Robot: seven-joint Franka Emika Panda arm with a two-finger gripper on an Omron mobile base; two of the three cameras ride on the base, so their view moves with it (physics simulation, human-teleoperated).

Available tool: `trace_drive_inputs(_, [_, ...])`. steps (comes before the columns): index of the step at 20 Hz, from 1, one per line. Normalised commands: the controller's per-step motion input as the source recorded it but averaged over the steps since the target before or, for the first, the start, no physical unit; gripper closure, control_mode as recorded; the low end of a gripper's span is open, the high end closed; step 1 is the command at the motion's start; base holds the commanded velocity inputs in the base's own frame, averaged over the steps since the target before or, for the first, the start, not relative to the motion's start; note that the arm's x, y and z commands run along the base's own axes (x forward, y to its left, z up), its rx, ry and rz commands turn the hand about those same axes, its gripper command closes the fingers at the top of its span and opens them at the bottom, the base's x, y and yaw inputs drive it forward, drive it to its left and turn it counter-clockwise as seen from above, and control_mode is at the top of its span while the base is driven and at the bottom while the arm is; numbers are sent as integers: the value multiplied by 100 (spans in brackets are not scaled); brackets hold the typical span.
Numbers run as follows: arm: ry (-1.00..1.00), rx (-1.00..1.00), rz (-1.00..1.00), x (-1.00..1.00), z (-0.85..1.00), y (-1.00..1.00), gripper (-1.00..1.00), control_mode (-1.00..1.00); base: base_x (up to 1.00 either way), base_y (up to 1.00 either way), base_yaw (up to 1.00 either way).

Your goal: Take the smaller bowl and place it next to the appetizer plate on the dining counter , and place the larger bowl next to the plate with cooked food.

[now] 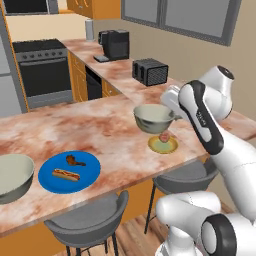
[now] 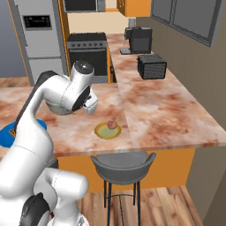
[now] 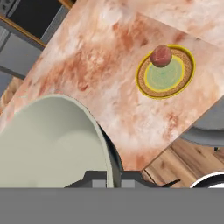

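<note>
The smaller bowl (image 1: 154, 118) hangs above the dining counter (image 1: 100, 127), lifted clear of the stone top, with its cream inside facing up. The gripper (image 3: 113, 180) is pinching its rim, one finger inside and one outside, as the hand view shows. Just under the bowl and a little nearer stands the appetizer plate (image 1: 163, 144), a small yellow plate with a reddish round bite on its far edge; bowl and plate do not touch. To the left, well apart, lies the plate with cooked food (image 1: 69, 172), bright blue, carrying a sausage in a bun and a brown drumstick. The larger bowl (image 1: 12, 176) sits just beside it on the left, at the edge of the left base view. Grey stools (image 1: 90, 216) stand below the near side of the counter. On the far counter along the wall are a black toaster (image 1: 150, 71) and a coffee machine (image 1: 115, 44), well away from the bowl
</note>
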Motion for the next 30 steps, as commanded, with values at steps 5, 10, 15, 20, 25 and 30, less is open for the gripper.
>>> trace_drive_inputs(5, [14,-14,2,18,-97,9,100,-100,0,0,0])
trace_drive_inputs(10, [-10,-6,2,17,-45,29,100,-100,0,0,0])
trace_drive_inputs(15, [-12,0,0,40,-36,15,100,-100,0,0,0])
trace_drive_inputs(20, [0,0,0,26,-68,11,100,-100,0,0,0])
trace_drive_inputs(25, [0,0,0,42,-56,1,100,-100,0,0,0])
trace_drive_inputs(30, [0,0,0,49,-43,0,100,-100,0,0,0])
